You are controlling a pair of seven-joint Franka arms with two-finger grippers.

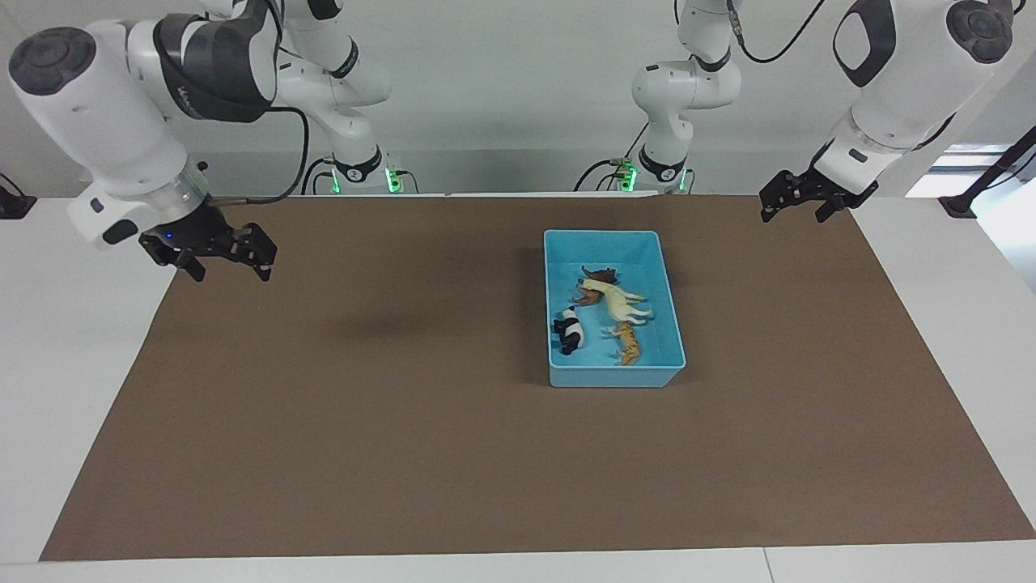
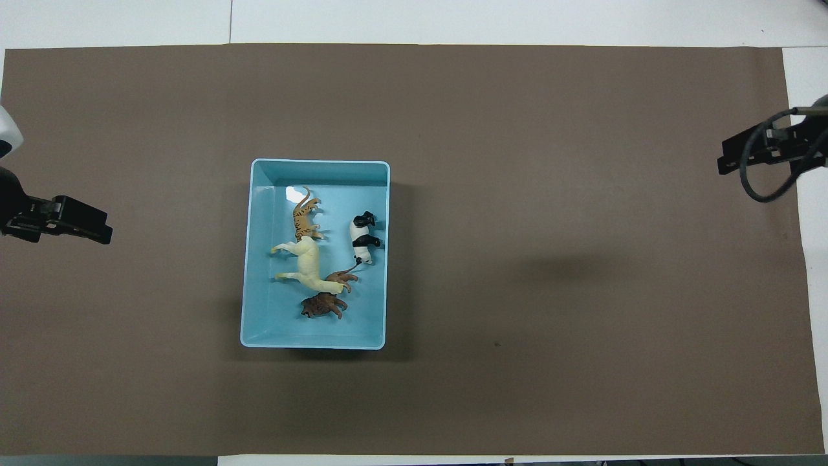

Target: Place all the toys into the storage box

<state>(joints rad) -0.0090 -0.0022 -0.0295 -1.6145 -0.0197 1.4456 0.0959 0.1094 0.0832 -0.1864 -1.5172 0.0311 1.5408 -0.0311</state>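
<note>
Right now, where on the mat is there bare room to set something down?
Bare brown mat surrounds the storage box on every side, widest toward the right arm's end. The only crowding is inside the box, where four toys lie.
</note>
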